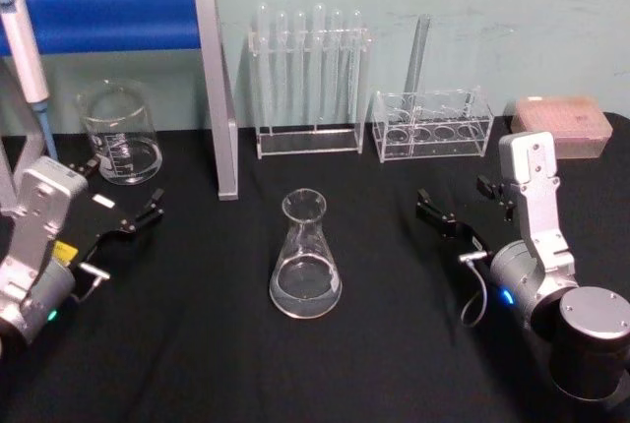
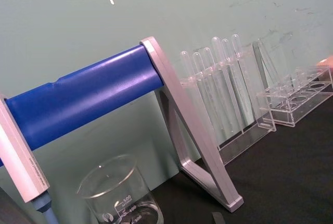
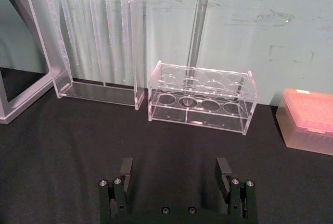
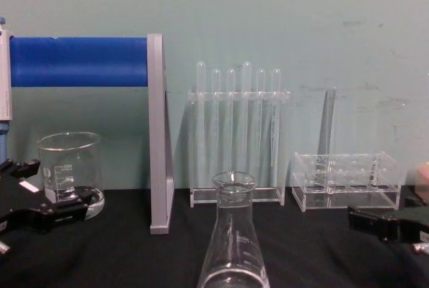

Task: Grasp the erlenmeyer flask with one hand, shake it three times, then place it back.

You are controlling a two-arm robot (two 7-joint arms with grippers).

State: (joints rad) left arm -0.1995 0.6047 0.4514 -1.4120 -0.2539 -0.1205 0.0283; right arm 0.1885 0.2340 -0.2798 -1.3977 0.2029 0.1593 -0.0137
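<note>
The erlenmeyer flask (image 1: 305, 258) stands upright on the black table, between the two arms, with a little clear liquid in its base. Its neck and flared lip rise at the bottom centre of the chest view (image 4: 233, 241). My left gripper (image 1: 148, 209) is open and well above the table, well left of the flask and in front of the beaker. My right gripper (image 1: 425, 207) is open, to the right of the flask and a clear gap away from it. In the right wrist view its fingers (image 3: 126, 168) stand wide apart with nothing between them.
A glass beaker (image 1: 120, 133) sits at the back left beside a grey stand with a blue bar (image 1: 217, 98). Behind the flask stand a rack of tall test tubes (image 1: 310, 79) and a low clear rack (image 1: 433, 126). A pink tip box (image 1: 561, 126) lies at the back right.
</note>
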